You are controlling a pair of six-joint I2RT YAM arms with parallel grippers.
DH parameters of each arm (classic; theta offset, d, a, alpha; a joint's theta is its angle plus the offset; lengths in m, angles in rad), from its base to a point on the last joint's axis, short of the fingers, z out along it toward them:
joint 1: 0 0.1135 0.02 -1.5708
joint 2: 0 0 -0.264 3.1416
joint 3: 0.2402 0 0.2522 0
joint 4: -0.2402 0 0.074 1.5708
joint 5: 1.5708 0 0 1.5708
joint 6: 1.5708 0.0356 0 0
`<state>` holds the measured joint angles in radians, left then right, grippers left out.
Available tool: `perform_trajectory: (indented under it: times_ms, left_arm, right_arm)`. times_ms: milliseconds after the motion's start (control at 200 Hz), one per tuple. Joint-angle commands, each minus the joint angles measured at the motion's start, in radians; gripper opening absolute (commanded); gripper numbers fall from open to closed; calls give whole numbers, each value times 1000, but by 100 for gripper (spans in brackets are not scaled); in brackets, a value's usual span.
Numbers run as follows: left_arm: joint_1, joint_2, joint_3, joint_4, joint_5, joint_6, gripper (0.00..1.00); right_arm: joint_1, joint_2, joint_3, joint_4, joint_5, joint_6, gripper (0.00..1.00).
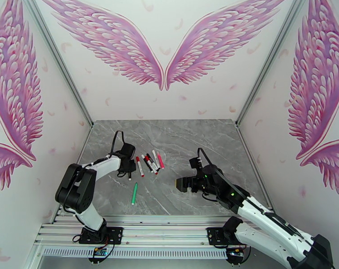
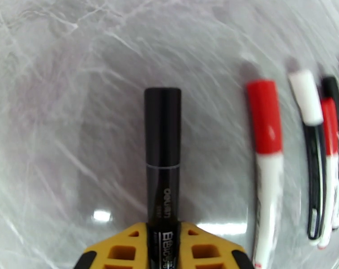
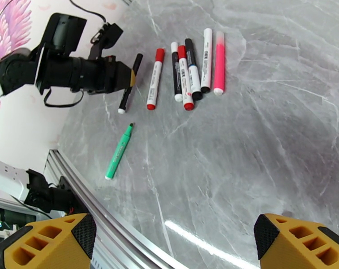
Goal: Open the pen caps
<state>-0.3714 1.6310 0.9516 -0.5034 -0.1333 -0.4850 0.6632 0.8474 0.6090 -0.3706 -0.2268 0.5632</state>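
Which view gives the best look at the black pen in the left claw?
Left wrist: the black pen runs up the centre from the left claw, cap seam and print visible. Right wrist shows the pen small and side-on. Top external shows little beyond its white end.

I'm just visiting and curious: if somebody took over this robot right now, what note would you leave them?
Left hand: shut on the black pen, its cap on.
Right hand: open, empty, over the table.
Row of pens: lying beside the left hand, caps apparently on.
Green pen: lying apart, nearer the arm bases, seemingly uncapped.
Done: at most the green pen.
Left: uncap the black pen, then the row.
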Motion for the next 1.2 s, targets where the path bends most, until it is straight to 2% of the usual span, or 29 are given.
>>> perform_trajectory:
  times_ms: [0, 110, 315, 500, 670, 910, 1004, 1194]
  left_arm:
    - [-71, -155, -38, 15, -41, 9, 15]
    - [-115, -255, -81, 42, -40, 27, 15]
    - [-197, -442, -138, 77, 64, 74, 14]
    - [-269, -592, -189, 106, 183, 82, 14]
    - [-368, -702, -266, 161, 199, 38, 14]
    - [-538, -693, -306, 259, 116, -48, 14]
    - [-582, -664, -299, 282, 91, -56, 14]
    - [-640, -622, -261, 303, 85, -46, 14]
  right_arm:
    - [4, 1, 58, -20, 10, 31, 100]
    - [4, -14, 41, 31, -22, 78, 99]
    - [4, -21, 19, 92, -55, 149, 94]
    - [5, -11, 18, 161, -76, 239, 85]
    - [7, -7, 41, 170, -82, 269, 72]
    - [16, -8, 88, 138, -70, 252, 65]
    - [16, -21, 88, 128, -45, 260, 61]
    - [18, -7, 121, 92, -33, 234, 60]
